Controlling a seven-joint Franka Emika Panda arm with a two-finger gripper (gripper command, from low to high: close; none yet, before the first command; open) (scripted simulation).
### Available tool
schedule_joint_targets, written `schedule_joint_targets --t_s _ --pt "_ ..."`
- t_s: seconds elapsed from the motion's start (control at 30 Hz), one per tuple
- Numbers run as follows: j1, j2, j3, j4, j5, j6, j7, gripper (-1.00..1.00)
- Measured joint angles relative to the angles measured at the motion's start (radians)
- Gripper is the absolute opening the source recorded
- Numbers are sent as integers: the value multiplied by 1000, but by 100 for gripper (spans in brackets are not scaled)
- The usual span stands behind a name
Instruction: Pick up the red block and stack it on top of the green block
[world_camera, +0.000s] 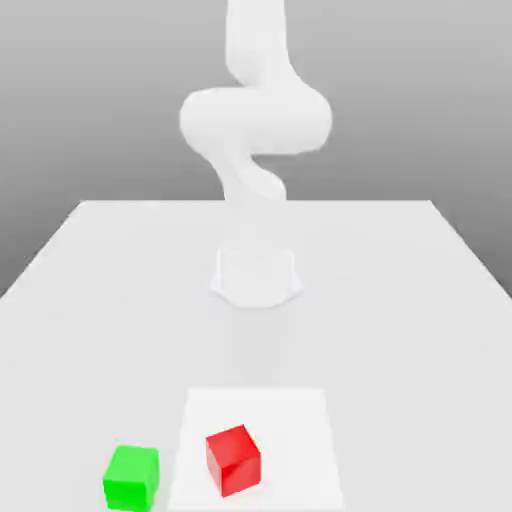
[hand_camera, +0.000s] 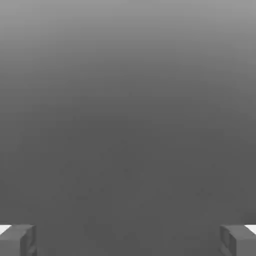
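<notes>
A red block (world_camera: 233, 460) stands on a white square patch (world_camera: 300, 420) near the table's front edge, slightly turned. To the exterior view's left of it, just off the patch, a green block (world_camera: 131, 477) rests on the table, apart from the red one. In the hand view my gripper (hand_camera: 128, 240) is open, its two grey fingertips (hand_camera: 17, 240) far apart with nothing between them, facing a plain grey background. The white arm (world_camera: 255, 115) rises from its base (world_camera: 256, 275) and leaves the exterior view at the top.
The light grey table (world_camera: 400, 300) stretches from the arm's base toward the front. The arm's base stands mid-table behind the blocks.
</notes>
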Motion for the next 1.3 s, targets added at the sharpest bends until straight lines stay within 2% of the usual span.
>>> schedule_joint_targets --t_s 0.47,0.8,0.93,0.97,1.17,1.3 --pt "109 516 -129 -134 86 217 -338 0" --pt "97 869 -139 -223 67 380 -510 0" --pt "66 1013 -98 -207 112 494 -553 0" --pt "55 1046 -85 -202 124 521 -562 -100" --pt "49 1062 -78 -200 128 533 -565 -100" --pt "70 965 -107 -215 86 454 -534 -100"
